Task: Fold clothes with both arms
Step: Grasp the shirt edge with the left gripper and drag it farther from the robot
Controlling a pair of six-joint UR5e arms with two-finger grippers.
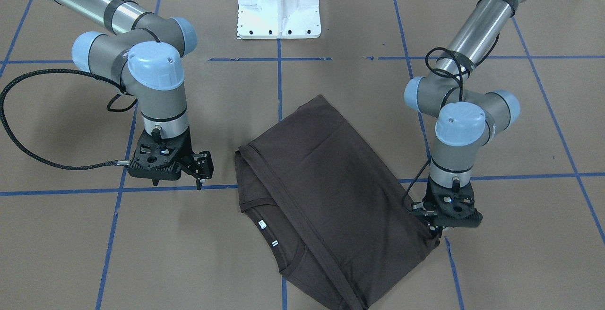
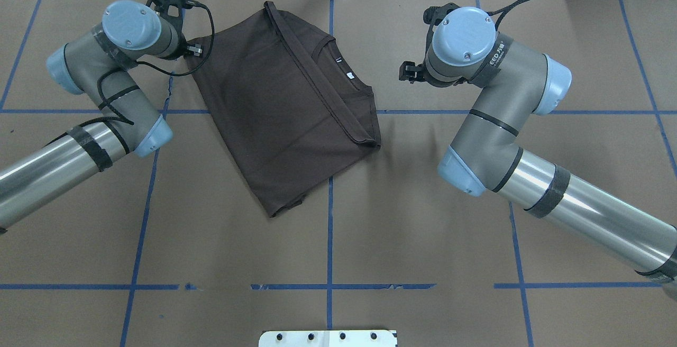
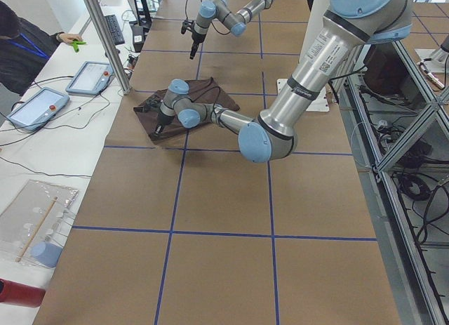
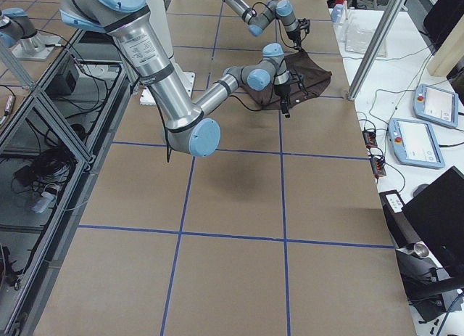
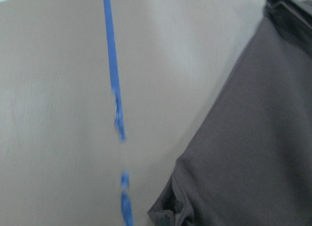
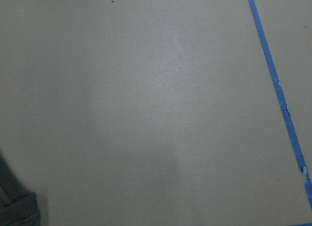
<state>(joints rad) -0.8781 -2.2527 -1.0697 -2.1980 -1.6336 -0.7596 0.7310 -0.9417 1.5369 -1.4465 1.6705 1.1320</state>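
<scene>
cloth, a dark brown t-shirt (image 1: 326,182), lies part-folded; our left black 2-finger gripper (image 1: 437,238) meets its corner, likely for folding, the right gripper (image 1: 201,180) hovers apart. the left pincer grips the shirt, the right is open and empty.

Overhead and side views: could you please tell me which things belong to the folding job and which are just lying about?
Job in hand:
dark brown T-shirt
left gripper, at the shirt's corner
right gripper, apart from the shirt

Lying about:
white pedestal base
two screen pendants on the side bench
clear bag holding a stick
</scene>
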